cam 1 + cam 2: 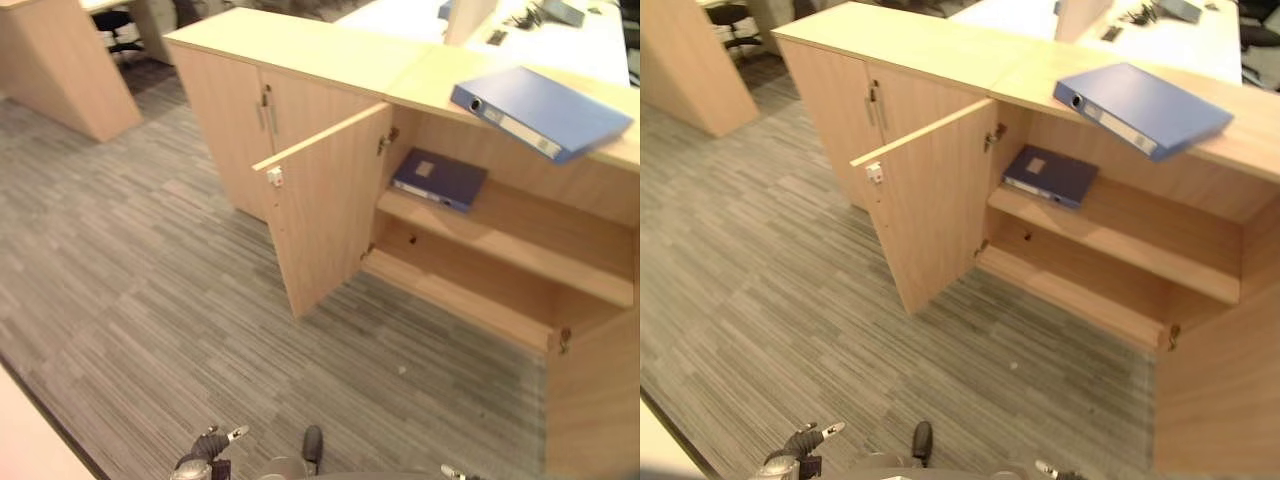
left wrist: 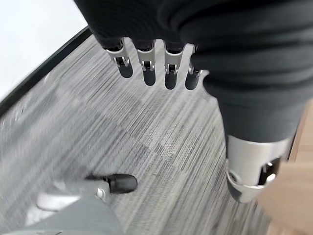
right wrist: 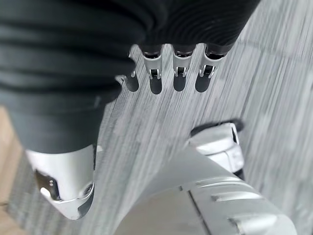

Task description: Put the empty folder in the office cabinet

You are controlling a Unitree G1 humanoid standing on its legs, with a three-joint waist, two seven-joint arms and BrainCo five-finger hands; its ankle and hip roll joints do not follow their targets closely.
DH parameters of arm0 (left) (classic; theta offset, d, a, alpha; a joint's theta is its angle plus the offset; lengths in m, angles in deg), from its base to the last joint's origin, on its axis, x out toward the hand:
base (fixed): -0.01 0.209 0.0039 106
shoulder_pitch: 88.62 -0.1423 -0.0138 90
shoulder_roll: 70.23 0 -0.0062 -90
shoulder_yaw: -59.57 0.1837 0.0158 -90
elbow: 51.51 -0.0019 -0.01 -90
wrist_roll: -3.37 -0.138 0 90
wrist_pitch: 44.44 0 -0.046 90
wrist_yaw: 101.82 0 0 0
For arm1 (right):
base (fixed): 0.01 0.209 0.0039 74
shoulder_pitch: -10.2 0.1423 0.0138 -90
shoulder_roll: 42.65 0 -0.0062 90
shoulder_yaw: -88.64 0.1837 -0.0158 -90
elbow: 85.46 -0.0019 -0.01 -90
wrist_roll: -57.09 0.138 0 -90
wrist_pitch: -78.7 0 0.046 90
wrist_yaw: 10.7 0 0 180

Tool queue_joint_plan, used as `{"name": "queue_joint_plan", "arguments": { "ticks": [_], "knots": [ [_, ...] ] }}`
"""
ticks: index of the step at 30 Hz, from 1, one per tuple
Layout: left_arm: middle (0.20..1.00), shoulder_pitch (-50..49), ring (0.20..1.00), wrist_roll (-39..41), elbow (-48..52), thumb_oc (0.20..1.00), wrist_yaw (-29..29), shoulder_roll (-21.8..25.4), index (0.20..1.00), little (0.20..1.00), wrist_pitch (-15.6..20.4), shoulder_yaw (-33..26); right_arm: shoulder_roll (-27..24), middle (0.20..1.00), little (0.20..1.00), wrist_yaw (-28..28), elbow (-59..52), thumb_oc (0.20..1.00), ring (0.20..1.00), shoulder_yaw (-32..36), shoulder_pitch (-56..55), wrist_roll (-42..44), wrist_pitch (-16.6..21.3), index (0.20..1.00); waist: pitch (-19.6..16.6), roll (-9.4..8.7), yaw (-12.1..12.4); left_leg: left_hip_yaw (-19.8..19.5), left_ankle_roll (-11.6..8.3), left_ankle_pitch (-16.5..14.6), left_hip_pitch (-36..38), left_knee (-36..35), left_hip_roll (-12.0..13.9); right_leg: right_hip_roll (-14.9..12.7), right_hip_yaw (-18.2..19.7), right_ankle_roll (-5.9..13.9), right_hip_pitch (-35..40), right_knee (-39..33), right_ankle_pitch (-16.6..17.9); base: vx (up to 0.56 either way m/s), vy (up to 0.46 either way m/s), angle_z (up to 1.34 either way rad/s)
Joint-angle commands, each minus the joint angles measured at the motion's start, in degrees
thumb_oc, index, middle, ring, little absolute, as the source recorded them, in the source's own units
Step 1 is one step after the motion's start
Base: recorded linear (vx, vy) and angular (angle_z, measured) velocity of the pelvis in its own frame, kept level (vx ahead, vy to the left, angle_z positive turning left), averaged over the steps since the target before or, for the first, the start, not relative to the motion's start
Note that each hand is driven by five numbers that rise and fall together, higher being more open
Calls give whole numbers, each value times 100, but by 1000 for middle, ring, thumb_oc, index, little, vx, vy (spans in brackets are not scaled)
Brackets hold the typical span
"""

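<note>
Your left hand (image 2: 156, 68) and right hand (image 3: 166, 73) hang relaxed, fingers straight, holding nothing over the carpet (image 1: 150, 290). The blue folder (image 1: 540, 110) lies on top of the cabinet (image 1: 420, 75), above its open door (image 1: 330, 210). Approach step; next, reach up and grasp it.

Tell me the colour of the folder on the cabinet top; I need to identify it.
Blue folder, clearest in the right eye view.
</note>
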Motion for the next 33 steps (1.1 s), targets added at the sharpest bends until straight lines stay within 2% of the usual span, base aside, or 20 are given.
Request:
{"name": "queue_joint_plan", "arguments": {
  "ticks": [1,3,6,7,9,10,11,13,14,15,16,18,19,20,22,23,24,25,28,33],
  "knots": [
    [1000,-388,1000,-279,54,1000,-88,53,1000,1000,-47,-137,-267,1000,1000,9,-180,1000,1000,-126,77,67,64,1000,-66,134,244,263,-236,-540,-306,667,448,-311,-1450,-382,-80,-439,786,175,298,-128],
    [1000,-426,1000,-375,-15,1000,-122,98,1000,1000,-86,-180,-277,1000,1000,-12,-260,1000,1000,-292,214,-54,84,1000,-70,128,297,532,-222,-513,-83,397,447,-17,-1907,-378,-199,-419,449,137,202,-126],
    [1000,-307,1000,-478,0,1000,-182,129,1000,1000,-84,-115,-297,1000,1000,23,-377,1000,1000,-543,523,-137,151,1000,103,78,239,857,-246,-594,372,-10,362,701,-2281,-129,-939,-751,403,164,61,-87],
    [1000,-304,1000,-478,-1,1000,-182,128,1000,1000,-84,-116,-298,1000,1000,23,-377,1000,1000,-543,527,-137,151,1000,109,82,242,859,-248,-596,380,-14,367,708,-2281,-131,-931,-758,404,222,-1,-130],
    [1000,-194,1000,-499,80,1000,-184,84,1000,1000,-80,-39,-313,1000,1000,45,-416,1000,1000,-570,583,-126,168,1000,139,28,175,973,-249,-748,574,-41,331,798,-2728,-106,-1079,-1310,654,190,-21,-78],
    [1000,-133,1000,-515,136,1000,-189,68,1000,1000,-83,4,-334,1000,1000,41,-419,1000,1000,-567,563,-133,167,1000,156,15,91,974,-255,-883,629,77,346,852,-2763,-123,-1063,-1536,700,325,-113,4],
    [1000,-106,1000,-587,241,1000,-227,40,1000,1000,-49,86,-345,1000,1000,61,-356,1000,1000,-544,450,-128,163,1000,85,-106,46,1009,-247,-1212,693,411,321,1078,-2596,-229,-672,-2137,702,246,-103,21],
    [1000,-79,1000,-557,310,1000,-240,16,1000,1000,-32,108,-345,1000,1000,61,-326,1000,1000,-540,404,-125,175,1000,47,-141,52,1075,-272,-1369,653,701,364,1141,-2581,-253,-521,-2296,693,195,-124,25],
    [1000,-65,1000,-503,420,1000,-244,5,1000,1000,-17,134,-359,1000,1000,79,-270,1000,1000,-555,350,-152,162,1000,31,-202,37,1180,-331,-1517,545,1121,455,1169,-2564,-282,-384,-2417,702,251,-213,13],
    [1000,-50,1000,-458,609,1000,-247,-19,1000,1000,19,190,-381,1000,1000,102,-220,1000,1000,-568,321,-124,162,1000,47,-290,62,1315,-397,-1746,196,2125,639,1228,-2471,-318,-172,-2593,727,166,-158,4],
    [1000,-51,1000,-458,611,1000,-247,-18,1000,1000,18,192,-380,1000,1000,102,-220,1000,1000,-567,320,-124,163,1000,44,-281,66,1317,-402,-1771,170,2173,657,1242,-2470,-323,-176,-2596,728,124,-130,-8],
    [1000,-48,1000,-284,720,1000,-206,-80,1000,1000,47,228,-409,1000,1000,105,-220,1000,1000,-566,337,-34,140,1000,87,-288,121,1147,-466,-1651,-274,2846,793,1342,-2264,-439,-15,-2684,618,75,-40,-55],
    [1000,-48,1000,-284,720,1000,-206,-80,1000,1000,47,228,-409,1000,1000,104,-220,1000,1000,-566,337,-33,140,1000,86,-287,121,1147,-467,-1654,-277,2852,796,1344,-2264,-440,-17,-2683,616,92,2,-80],
    [1000,-67,1000,-240,714,1000,-205,-105,1000,1000,48,226,-413,1000,1000,90,-225,1000,1000,-598,331,-49,143,1000,74,-314,159,1015,-437,-1705,-407,2736,755,1336,-2176,-440,39,-2722,591,18,26,-45],
    [1000,-97,1000,-218,675,1000,-219,-99,1000,1000,47,205,-424,1000,1000,72,-236,1000,1000,-635,328,-115,157,1000,38,-409,221,748,-406,-1437,-460,2195,578,1299,-2034,-445,28,-2778,661,67,52,-28],
    [1000,-106,1000,-212,643,1000,-223,-98,1000,1000,57,211,-432,1000,1000,66,-224,1000,1000,-666,329,-155,167,1000,39,-419,282,493,-461,-1270,-552,1973,494,1321,-1941,-445,58,-2782,664,168,83,-38],
    [1000,-119,1000,-185,607,1000,-239,-101,1000,1000,68,225,-450,1000,1000,52,-203,1000,1000,-681,312,-205,175,1000,40,-392,347,97,-576,-919,-547,1434,404,1378,-1808,-452,116,-2787,639,119,61,-64],
    [1000,-118,1000,-185,607,1000,-239,-100,1000,1000,68,224,-448,1000,1000,52,-203,1000,1000,-681,313,-205,175,1000,26,-399,336,88,-574,-896,-557,1414,394,1369,-1818,-451,101,-2788,642,115,67,-74],
    [1000,-130,1000,-167,585,1000,-259,-70,1000,1000,72,225,-457,1000,1000,30,-179,1000,1000,-706,315,-280,193,1000,41,-320,404,-345,-647,-454,-467,744,453,1459,-1620,-481,157,-2746,573,94,86,-38],
    [1000,-84,1000,-95,641,1000,-254,-52,1000,1000,99,283,-468,1000,1000,50,-113,1000,1000,-711,322,-313,172,1000,115,-353,390,-504,-722,-159,-721,745,544,1394,-1488,-489,162,-2789,576,58,115,-3]
  ]
}}
